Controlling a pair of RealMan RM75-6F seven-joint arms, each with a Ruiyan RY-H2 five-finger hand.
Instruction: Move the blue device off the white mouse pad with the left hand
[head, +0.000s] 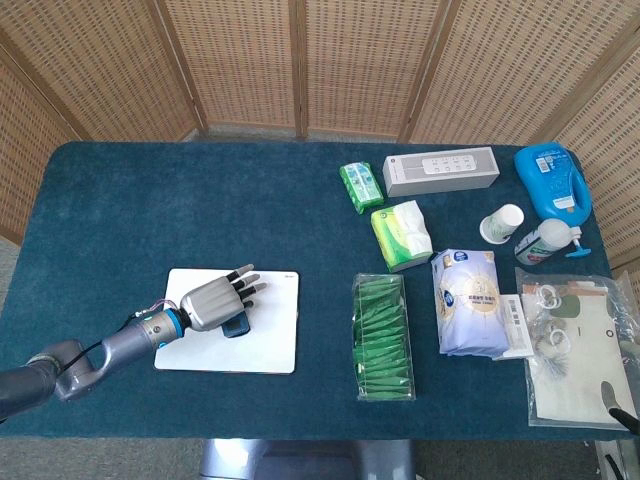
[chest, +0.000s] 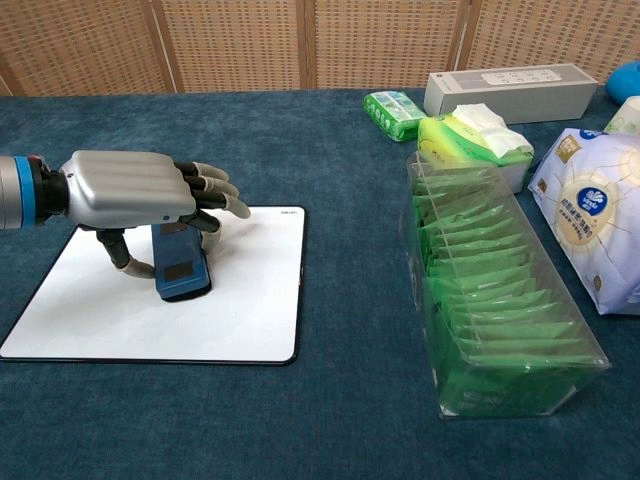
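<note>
on the dark blue tabletop (head: 150, 210), your left hand (chest: 130, 190) grips the blue device (chest: 180, 262) directly beneath its palm, over the white mouse pad (chest: 240, 320), long axis pointing away from you.

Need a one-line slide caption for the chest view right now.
Left hand grips the blue rectangular device over the white mouse pad, beside a clear box of green packets.

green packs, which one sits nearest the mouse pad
The long clear box of green sachets, right beside the mouse pad; the tissue pack and small green pack lie farther back.
</note>
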